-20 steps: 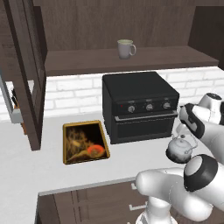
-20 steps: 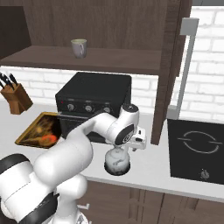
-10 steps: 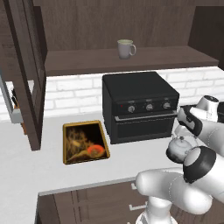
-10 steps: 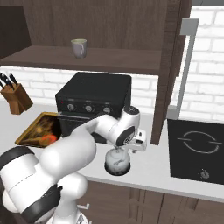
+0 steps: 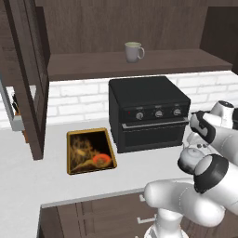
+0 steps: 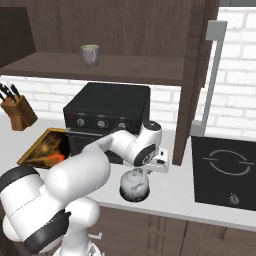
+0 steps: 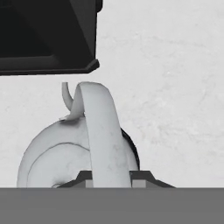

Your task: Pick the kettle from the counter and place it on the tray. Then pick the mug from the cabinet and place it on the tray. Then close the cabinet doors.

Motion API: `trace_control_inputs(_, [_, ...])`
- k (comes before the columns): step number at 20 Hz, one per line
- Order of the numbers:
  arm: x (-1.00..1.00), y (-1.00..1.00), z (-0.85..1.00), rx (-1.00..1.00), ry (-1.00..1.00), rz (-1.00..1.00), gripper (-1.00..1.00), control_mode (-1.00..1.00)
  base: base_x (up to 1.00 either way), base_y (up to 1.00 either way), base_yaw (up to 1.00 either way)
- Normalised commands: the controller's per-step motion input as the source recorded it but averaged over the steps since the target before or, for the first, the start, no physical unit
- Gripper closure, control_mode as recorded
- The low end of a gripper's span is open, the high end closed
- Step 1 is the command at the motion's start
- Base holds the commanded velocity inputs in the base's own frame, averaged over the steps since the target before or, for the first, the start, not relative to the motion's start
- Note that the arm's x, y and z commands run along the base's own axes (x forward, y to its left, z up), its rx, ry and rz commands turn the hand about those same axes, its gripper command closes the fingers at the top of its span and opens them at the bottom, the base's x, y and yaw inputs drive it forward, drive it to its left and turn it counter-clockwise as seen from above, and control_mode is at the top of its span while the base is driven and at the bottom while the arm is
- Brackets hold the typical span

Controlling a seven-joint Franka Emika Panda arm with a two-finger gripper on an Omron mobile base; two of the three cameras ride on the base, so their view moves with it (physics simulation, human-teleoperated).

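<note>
Landmark: we place everything against the black oven (image 5: 148, 111), which stands on the counter (image 5: 37, 179) below the cabinet (image 5: 83, 32) shelf.
Kettle: the kettle (image 6: 134, 185) sits on the counter just in front of the oven's right corner, towards the counter edge; in the hand view its arched handle runs straight up the middle.
Gripper: the gripper (image 6: 142, 172) hangs directly over the kettle, and in the hand view we see its fingertips (image 7: 139, 178) pressed against both sides of the handle, so we judge it pinches the handle.
Step in hand: we judge the grasp is just made and the lift is next.
How to lift: we would rise straight up first, since the oven front is close behind the kettle and a sideways start could knock it.
How to carry: we would keep the kettle hanging level from its handle; a thin arched handle may let the body swing.
Tray: the tray (image 5: 89, 151) lies flat on the counter just left of the oven, so we must pass across the oven front.
Mug: the mug (image 5: 133, 51) stands on the shelf above the oven, untouched.
Cabinet doors: the left door (image 5: 28, 83) stands open, well left of the oven.
</note>
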Motion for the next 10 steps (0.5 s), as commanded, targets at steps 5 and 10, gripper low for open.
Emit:
trace_control_inputs(5, [-0.12, 0.11, 0.24, 0.00, -0.05, 0.00, 1.00, -1.00, 0.00, 0.00, 0.00])
trace_control_inputs(10, [-0.14, 0.21, 0.51, 0.00, -0.12, 0.00, 1.00, -1.00, 0.00, 0.00, 0.00])
